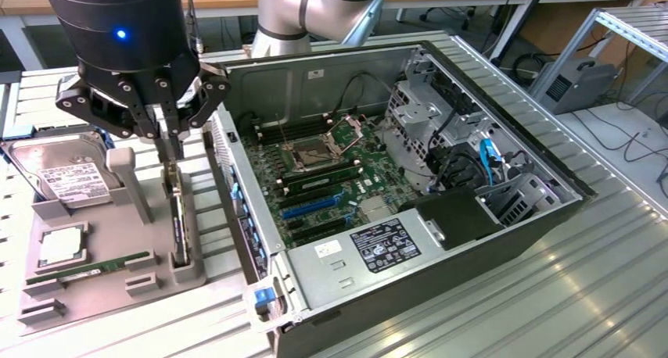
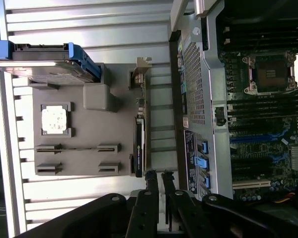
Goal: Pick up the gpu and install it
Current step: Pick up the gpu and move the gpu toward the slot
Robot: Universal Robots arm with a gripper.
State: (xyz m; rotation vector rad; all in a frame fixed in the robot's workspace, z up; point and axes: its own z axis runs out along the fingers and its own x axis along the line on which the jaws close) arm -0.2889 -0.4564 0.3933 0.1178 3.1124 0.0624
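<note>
The gpu [image 1: 178, 217] stands on its edge in a slot of the grey holder tray [image 1: 115, 291], to the exterior view's left of the open computer case [image 1: 418, 241]. From the wrist it appears as a thin dark card, the gpu [image 2: 138, 146], with its metal bracket at one end. My gripper [image 1: 167, 143] hangs just above the card's far end, fingers shut together with nothing between them. In the wrist view the gripper [image 2: 159, 177] sits a little to the case side of the card, not touching it. The motherboard [image 1: 324, 178] lies exposed inside the case.
On the tray [image 2: 92, 126] also rest a silver hard drive [image 1: 62, 174], a CPU chip [image 1: 61, 245] and a RAM stick [image 1: 89, 270]. The case's side wall [image 1: 235, 194] rises right next to the card. A ribbed aluminium table [image 1: 584, 295] carries everything.
</note>
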